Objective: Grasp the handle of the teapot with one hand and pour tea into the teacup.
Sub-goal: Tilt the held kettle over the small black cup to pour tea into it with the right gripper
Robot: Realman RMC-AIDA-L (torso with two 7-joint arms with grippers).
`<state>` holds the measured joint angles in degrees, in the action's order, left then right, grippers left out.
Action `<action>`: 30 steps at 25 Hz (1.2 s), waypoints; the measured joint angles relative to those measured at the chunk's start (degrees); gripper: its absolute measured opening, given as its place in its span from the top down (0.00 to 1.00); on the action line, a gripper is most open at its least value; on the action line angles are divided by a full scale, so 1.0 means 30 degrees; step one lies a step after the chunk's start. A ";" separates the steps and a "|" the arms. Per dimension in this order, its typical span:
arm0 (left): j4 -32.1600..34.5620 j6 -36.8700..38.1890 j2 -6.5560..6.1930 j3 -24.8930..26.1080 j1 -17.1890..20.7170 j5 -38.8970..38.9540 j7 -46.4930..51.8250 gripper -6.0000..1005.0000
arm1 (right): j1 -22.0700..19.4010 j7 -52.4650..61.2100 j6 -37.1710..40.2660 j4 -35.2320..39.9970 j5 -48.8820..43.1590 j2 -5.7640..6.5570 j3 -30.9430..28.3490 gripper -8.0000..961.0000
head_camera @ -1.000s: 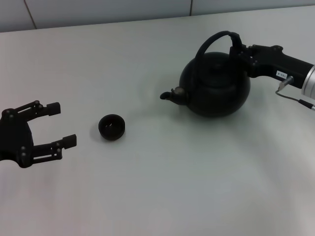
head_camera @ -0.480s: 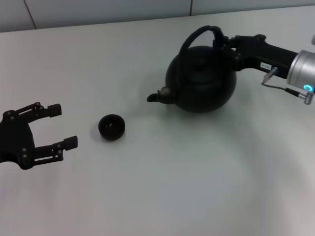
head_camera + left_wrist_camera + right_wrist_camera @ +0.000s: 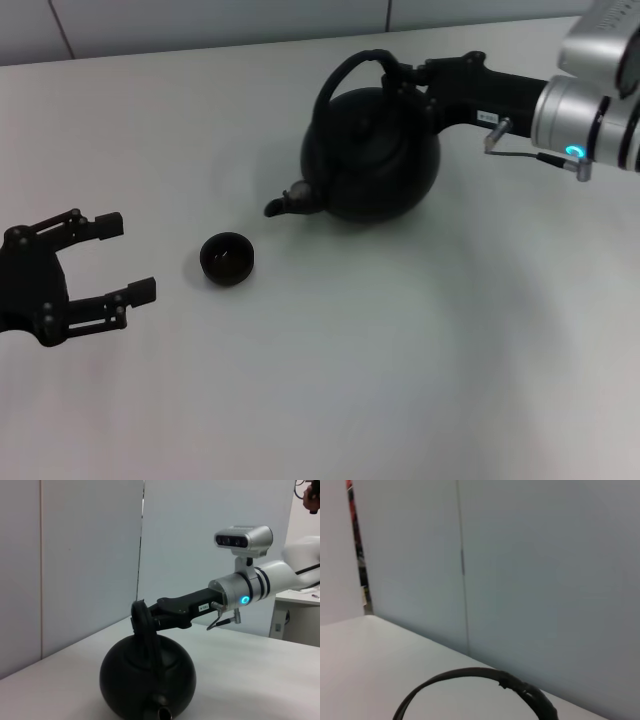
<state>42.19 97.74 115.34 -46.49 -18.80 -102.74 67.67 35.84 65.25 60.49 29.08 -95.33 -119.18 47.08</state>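
Plain white table [image 3: 400, 380], small black teacup [image 3: 227, 258] resting on it, near the left side

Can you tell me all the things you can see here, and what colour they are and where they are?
teapot: one, matte black, near the middle of the table, spout pointing toward the cup
handle: one, black hoop arching over the teapot's top
teacup: one, tiny and black, standing alone near the table's middle, left of the spout
table: one, white, under everything
wall panels: pale grey, behind the table
right gripper: one, black on a silver arm, reaching in from the right, clamped on the handle
left gripper: one, black, at the left edge, fingers spread, holding nothing
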 joint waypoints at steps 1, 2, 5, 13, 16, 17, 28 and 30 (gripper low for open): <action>-0.0001 0.0000 -0.0002 0.0000 0.0022 -0.0001 0.0000 0.15 | 0.0109 0.0009 -0.0056 0.0041 0.0004 0.0001 0.0195 0.85; -0.0001 0.0000 -0.0004 -0.0001 0.0046 0.0000 -0.0001 0.15 | 0.0191 0.0012 -0.0072 0.0082 0.0020 0.0000 0.0303 0.85; 0.0000 -0.0018 -0.0030 0.0000 0.0066 0.0000 0.0000 0.15 | 0.0506 0.0011 -0.0085 0.0158 0.0030 0.0001 0.0413 0.85; -0.0003 -0.0032 -0.0061 0.0000 0.0053 0.0000 0.0001 0.15 | 0.0859 -0.0068 -0.0104 0.0772 -0.0070 0.0016 0.1282 0.85; -0.0003 -0.0032 -0.0069 0.0000 0.0004 0.0000 0.0001 0.15 | 0.0869 -0.0070 -0.0192 0.0977 -0.0075 0.0016 0.1632 0.85; -0.0003 -0.0032 -0.0071 0.0000 -0.0004 0.0000 0.0000 0.15 | 0.0883 -0.0070 -0.0288 0.1058 -0.0072 0.0012 0.1799 0.85; -0.0003 -0.0050 -0.0053 -0.0001 -0.0063 0.0000 0.0001 0.15 | 0.1229 -0.0071 -0.1041 0.1354 -0.0064 -0.0002 0.3063 0.85; -0.0004 -0.0053 -0.0035 0.0000 -0.0064 0.0000 0.0001 0.15 | 0.1259 -0.0071 -0.1049 0.1363 -0.0067 -0.0002 0.3143 0.85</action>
<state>42.18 97.58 115.24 -46.49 -18.99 -102.74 67.67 39.62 65.04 57.34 33.17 -95.53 -119.18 56.51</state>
